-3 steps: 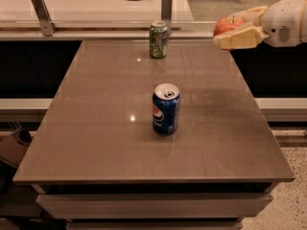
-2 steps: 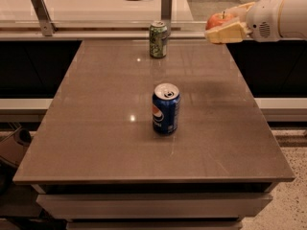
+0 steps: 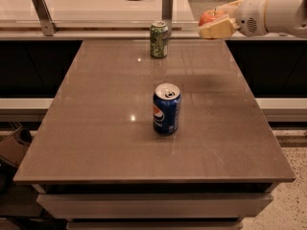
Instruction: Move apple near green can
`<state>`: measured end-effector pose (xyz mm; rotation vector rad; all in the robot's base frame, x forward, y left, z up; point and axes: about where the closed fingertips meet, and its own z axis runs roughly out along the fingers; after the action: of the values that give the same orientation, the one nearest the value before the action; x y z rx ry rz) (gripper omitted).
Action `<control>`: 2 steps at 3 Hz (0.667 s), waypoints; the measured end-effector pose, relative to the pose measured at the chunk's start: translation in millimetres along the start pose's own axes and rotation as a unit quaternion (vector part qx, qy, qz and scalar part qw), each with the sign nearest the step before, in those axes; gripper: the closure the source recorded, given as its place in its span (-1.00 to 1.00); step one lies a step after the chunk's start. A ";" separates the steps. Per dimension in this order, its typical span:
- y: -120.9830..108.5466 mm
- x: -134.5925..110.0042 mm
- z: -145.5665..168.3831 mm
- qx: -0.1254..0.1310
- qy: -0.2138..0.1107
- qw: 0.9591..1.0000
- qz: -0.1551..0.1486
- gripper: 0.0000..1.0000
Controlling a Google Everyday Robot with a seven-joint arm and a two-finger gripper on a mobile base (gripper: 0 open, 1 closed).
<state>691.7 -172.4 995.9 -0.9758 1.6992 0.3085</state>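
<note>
The green can (image 3: 159,40) stands upright near the table's far edge, about at the centre. The red-orange apple (image 3: 210,17) is held in the air above the table's far right corner, to the right of the green can and about level with its top. My gripper (image 3: 216,22) is shut on the apple, its pale fingers (image 3: 217,30) wrapped under and around it. The white arm reaches in from the upper right.
A blue Pepsi can (image 3: 167,109) stands upright in the middle of the brown table (image 3: 96,143). A white counter (image 3: 96,4) with metal brackets and a cable runs behind the table. Dark gaps lie to both sides.
My gripper has moved left with the apple, from the far right edge of the view toward the green can, staying at about the same height.
</note>
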 end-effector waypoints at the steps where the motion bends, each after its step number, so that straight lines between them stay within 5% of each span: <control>1: -13.2 2.0 34.3 -0.008 0.005 1.000 -0.001 1.00; 2: -20.5 11.7 68.8 -0.020 0.000 1.000 0.008 1.00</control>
<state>752.6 -146.6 965.6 -0.9921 1.7078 0.3546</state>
